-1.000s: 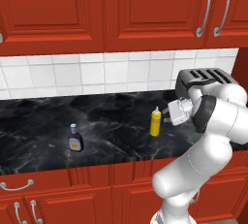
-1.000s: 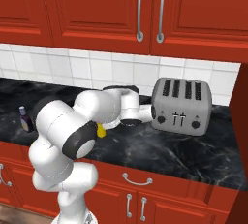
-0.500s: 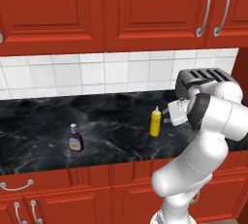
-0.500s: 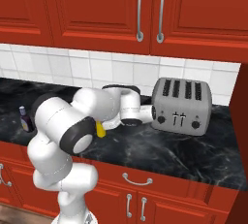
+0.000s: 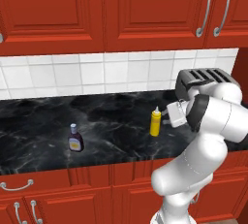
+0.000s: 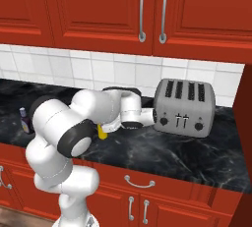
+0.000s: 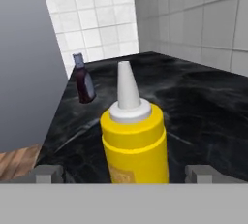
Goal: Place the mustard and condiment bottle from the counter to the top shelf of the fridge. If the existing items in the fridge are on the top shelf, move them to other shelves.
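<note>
Nothing is shelved yet: the mustard (image 7: 134,143) and condiment bottle (image 5: 75,138) both stand on the tabletop (image 5: 116,133), mustard just ahead of the open, empty pincer (image 7: 123,172) tips, ungripped.

Yellow mustard (image 7: 134,140); purple-brown condiment bottle (image 5: 75,138); white-veined black counter (image 5: 111,136)

A silver toaster (image 6: 183,105) stands below red cabinets (image 5: 121,12) — white tiles (image 5: 87,75) behind.

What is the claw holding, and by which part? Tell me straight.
Nothing is held. The claw is open, its fingertips apart just short of the mustard bottle's body, which stands upright on the counter.
</note>
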